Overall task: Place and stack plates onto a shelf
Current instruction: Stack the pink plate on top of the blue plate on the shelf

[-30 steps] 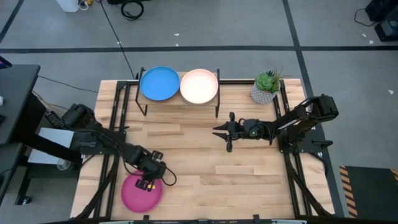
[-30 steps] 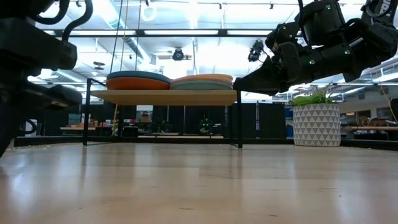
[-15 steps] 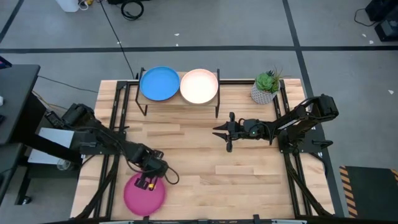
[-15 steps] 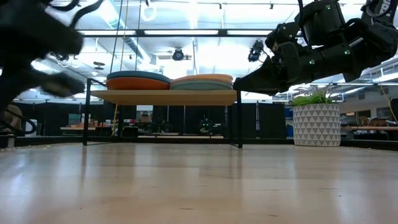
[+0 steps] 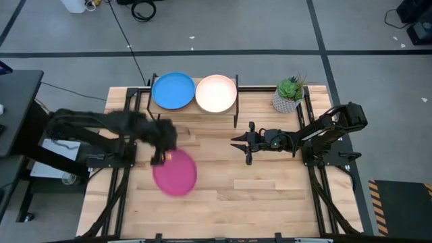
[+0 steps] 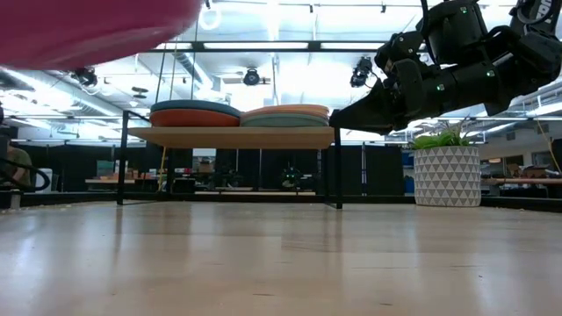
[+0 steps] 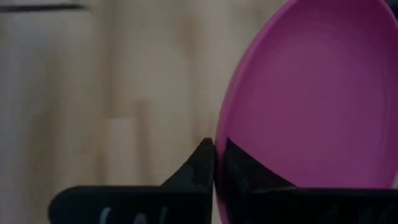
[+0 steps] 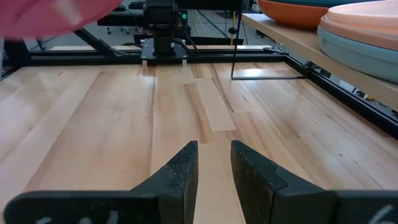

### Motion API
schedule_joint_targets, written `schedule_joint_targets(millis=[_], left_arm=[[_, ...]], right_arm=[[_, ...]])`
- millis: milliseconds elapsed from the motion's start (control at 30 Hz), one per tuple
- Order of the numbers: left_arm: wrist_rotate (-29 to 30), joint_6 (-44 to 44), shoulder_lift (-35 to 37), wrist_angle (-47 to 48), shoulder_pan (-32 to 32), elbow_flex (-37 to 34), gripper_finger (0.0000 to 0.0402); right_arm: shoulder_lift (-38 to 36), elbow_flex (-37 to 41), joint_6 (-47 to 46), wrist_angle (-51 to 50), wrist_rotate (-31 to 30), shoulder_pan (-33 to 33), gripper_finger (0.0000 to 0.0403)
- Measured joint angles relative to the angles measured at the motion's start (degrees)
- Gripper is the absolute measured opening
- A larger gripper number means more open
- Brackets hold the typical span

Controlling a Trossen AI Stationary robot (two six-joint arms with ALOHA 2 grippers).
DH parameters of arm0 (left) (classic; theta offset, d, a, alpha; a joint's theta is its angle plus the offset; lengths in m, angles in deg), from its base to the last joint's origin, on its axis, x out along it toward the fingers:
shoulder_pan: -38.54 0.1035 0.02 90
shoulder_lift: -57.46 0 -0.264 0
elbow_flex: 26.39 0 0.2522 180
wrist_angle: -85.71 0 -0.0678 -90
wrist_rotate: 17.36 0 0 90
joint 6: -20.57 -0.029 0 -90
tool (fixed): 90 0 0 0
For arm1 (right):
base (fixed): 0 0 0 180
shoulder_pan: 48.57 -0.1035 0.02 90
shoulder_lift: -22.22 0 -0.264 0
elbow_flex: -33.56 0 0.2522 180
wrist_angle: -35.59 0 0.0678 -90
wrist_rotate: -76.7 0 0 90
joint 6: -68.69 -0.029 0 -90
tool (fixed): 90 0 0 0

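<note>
My left gripper (image 5: 160, 158) is shut on a pink plate (image 5: 175, 173) held in the air over the table's left middle; the low view shows the plate (image 6: 88, 26) high up and blurred. The shelf (image 5: 196, 109) stands at the far edge. It carries one stack topped by a blue plate (image 5: 173, 90) and another topped by a cream plate (image 5: 216, 93). My right gripper (image 5: 235, 142) hovers right of centre, pointing toward the table's left. Its fingers (image 8: 186, 168) are slightly apart with nothing between them. My left gripper pinches the pink plate's rim (image 7: 222, 134) between its two fingers, one on the plate's inner face and one on its outer face. It comes at the plate from the plate's far-left side. The plate is lifted clear of the table, its inner face up.
A potted plant (image 5: 289, 94) stands at the far right beside the shelf. Black frame rails (image 5: 125, 162) run along the table's left and right edges. Bare wood (image 5: 270, 196) lies between the two arms and toward the near edge.
My left gripper has gone up and toward the far edge and the right, away from the near left corner. The pink plate, which lay on the table there, has come along and now hangs clear of the wood, nearer the shelf. The motion is fast and blurred.
</note>
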Motion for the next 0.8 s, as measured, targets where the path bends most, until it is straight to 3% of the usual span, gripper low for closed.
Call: schedule_joint_targets(millis=[300,533,667,800], left_arm=[[4.16,1.02,11.2,-5.08,29.4,4.2,0.0016],[8.09,6.74,10.03,-13.51,46.38,5.73,0.0017],[5.22,6.78,6.2,-13.22,53.94,5.67,0.0016],[-3.26,6.8,2.64,-12.89,61.59,5.69,0.0016]], right_arm=[[0.0,-0.02,0.0,0.02,0.0,0.0,0.0102],[0.0,-0.02,0.0,0.02,-0.01,0.01,0.0102],[0.0,-0.02,0.0,0.04,0.0,0.02,0.0102],[0.0,-0.02,0.0,0.02,0.0,0.01,0.0102]])
